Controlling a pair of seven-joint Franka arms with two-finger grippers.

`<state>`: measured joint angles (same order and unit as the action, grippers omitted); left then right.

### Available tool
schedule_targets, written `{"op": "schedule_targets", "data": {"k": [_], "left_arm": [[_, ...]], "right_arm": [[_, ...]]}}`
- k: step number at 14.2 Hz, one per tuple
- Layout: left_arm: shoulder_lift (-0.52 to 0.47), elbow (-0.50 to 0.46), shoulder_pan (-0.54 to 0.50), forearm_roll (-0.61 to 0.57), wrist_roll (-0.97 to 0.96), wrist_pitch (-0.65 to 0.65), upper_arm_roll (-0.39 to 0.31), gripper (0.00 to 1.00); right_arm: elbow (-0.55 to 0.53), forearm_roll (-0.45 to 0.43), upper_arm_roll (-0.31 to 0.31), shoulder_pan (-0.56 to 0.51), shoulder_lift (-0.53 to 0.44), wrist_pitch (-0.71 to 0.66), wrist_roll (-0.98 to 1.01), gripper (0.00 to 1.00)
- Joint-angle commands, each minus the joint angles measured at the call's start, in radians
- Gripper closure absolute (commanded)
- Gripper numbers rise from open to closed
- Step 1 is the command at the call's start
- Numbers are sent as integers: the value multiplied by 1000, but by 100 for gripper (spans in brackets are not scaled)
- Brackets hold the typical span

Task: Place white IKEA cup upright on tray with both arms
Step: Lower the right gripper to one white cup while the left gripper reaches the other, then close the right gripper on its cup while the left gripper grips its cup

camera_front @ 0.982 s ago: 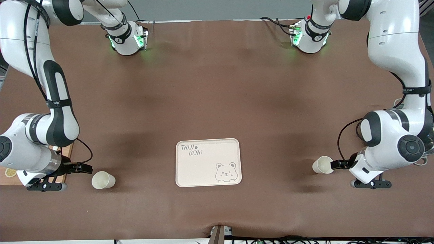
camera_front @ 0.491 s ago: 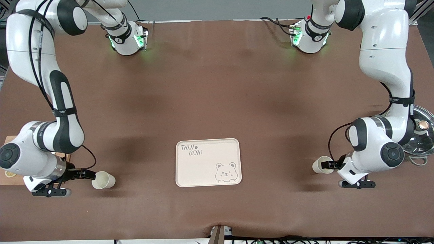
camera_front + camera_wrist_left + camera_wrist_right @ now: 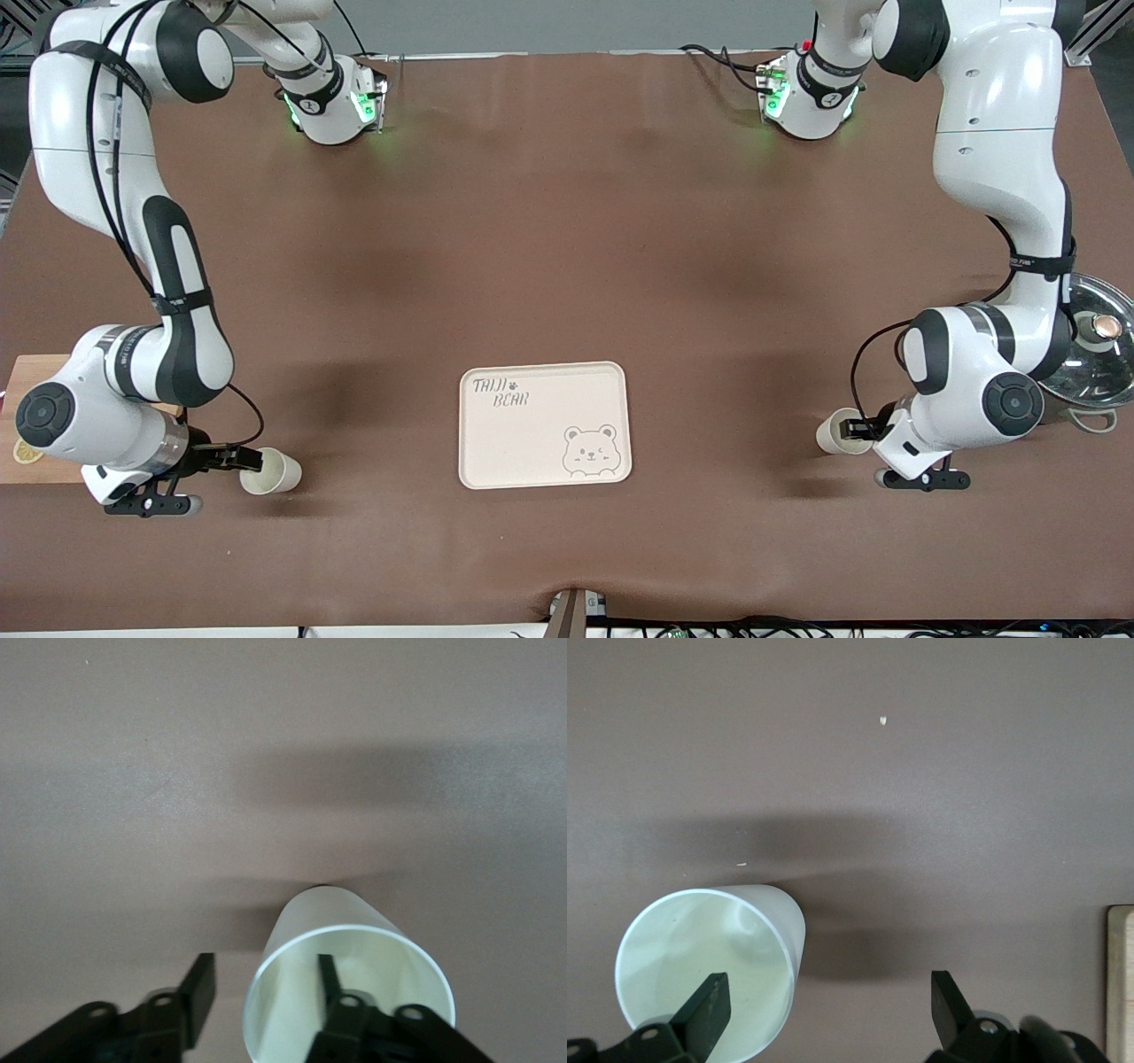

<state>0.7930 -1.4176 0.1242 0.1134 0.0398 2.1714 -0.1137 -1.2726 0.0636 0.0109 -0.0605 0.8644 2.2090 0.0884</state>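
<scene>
Two cups upright on tabletop, tray (image 3: 544, 425) between | left pincer (image 3: 852, 430) apart, astride cup A's (image 3: 836, 432) rim at tray's 3 o'clock | right pincer (image 3: 251, 459) apart, one finger over cup B's (image 3: 271, 471) mouth, 9 o'clock.

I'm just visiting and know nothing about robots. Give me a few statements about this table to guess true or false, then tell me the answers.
1. Both cups already stand on the tray. False: the tray holds nothing.
2. The left gripper has one finger inside its cup. True.
3. The other cup stands upright. True.
4. The right gripper's fingers are open. True.
5. The tray lies between the two cups. True.
</scene>
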Motion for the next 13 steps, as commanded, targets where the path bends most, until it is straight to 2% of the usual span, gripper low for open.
{"op": "schedule_targets", "data": {"k": [1,13], "left_arm": [[-14,-23,3,9,15,24,-1,100],[-35,-4,6,12,100,25,0,100]], "right_arm": [[27,16,-6,-2,25,-3,-4,0],[18,22,-8,19,39,38,-9,0]]}}
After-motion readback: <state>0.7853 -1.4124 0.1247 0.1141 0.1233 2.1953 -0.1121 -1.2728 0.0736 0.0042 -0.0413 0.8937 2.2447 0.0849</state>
